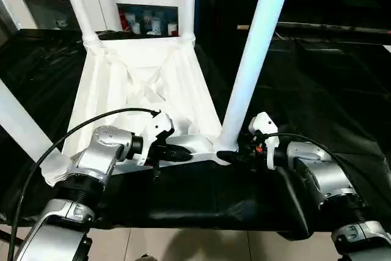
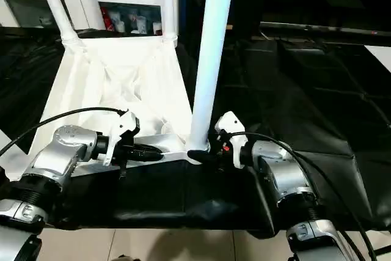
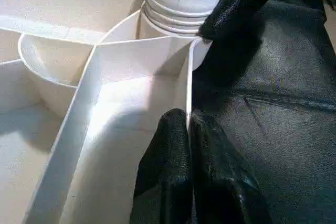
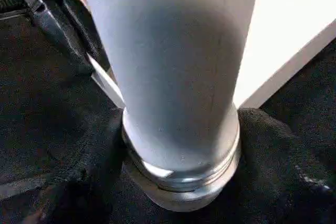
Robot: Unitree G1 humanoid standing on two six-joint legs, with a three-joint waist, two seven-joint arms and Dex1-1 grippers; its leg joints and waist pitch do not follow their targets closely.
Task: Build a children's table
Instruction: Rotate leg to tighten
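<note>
Left wrist view: left hand (image 3: 189, 129) pinching thin rim of white ribbed plastic tabletop (image 1: 146, 84) lying upside down on black-draped worktop (image 1: 324, 90). Right hand (image 1: 235, 154) clasping base of near white tube leg (image 1: 253, 53).

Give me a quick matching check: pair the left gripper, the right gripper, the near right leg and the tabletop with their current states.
Things:
1. left gripper
2. right gripper
3. near right leg
4. tabletop

States:
A. lying ribbed side up on the black cloth
B. pinching the thin near edge wall of the top
C. standing upright in a corner socket
D. clasped around the base of a leg

Pairs: 1-B, 2-D, 3-C, 4-A
</note>
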